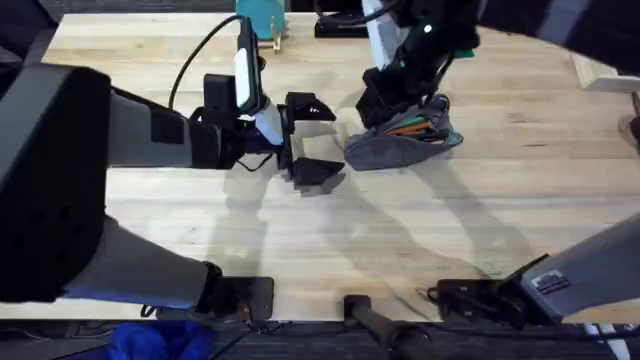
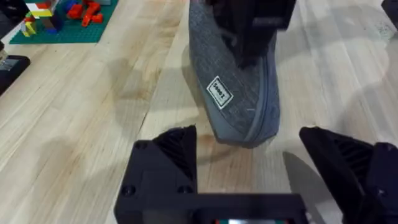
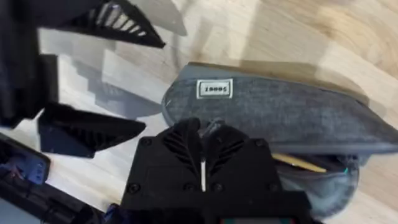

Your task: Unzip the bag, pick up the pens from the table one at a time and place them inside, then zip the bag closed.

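The grey-blue bag (image 1: 400, 148) lies on the table (image 1: 480, 220) right of centre, with a white label on its side (image 3: 215, 89). One end gapes open, and a yellow-tan pen (image 3: 298, 163) and other coloured pens (image 1: 415, 126) show inside. My right gripper (image 3: 202, 129) comes down onto the bag's top, shut at the zipper line with a small metal pull at its tips. It also shows from the left wrist as a dark block (image 2: 252, 31). My left gripper (image 1: 325, 140) stands open just left of the bag's closed end (image 2: 245, 130), not touching it.
A green brick plate (image 2: 62, 28) with several coloured bricks lies off to one side, with a black object (image 2: 9, 65) near it. A teal object (image 1: 262, 15) and a black item (image 1: 340, 25) stand at the table's far edge. Bare wood stretches in front.
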Tool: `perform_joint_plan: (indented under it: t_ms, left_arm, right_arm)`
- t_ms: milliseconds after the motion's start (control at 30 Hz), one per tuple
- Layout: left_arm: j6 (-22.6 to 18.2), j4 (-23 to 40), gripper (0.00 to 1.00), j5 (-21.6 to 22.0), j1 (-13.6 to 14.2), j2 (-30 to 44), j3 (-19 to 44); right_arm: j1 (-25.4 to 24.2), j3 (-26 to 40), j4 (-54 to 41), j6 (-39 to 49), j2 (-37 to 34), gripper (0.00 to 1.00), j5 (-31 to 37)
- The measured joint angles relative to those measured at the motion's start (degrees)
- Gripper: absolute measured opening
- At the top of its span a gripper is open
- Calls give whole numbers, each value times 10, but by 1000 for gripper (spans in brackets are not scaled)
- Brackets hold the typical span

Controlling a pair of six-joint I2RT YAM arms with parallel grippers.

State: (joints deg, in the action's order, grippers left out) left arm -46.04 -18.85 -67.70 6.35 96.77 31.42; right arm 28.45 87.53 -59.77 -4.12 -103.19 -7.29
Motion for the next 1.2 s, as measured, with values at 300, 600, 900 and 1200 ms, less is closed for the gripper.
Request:
perform_joint_plan:
  t_ms: [300,600,900,1200]
  left_arm:
    - [0,0,995,0,0,0,0]
    - [0,0,995,-2,0,0,0]
    - [0,0,995,-21,0,0,0]
    - [0,0,995,-44,0,0,0]
  right_arm:
    - [0,-3,-26,0,50,35,1]
    - [0,-7,-48,0,65,35,7]
    - [3,-8,-48,0,65,35,7]
    - [3,-8,-48,0,65,35,7]
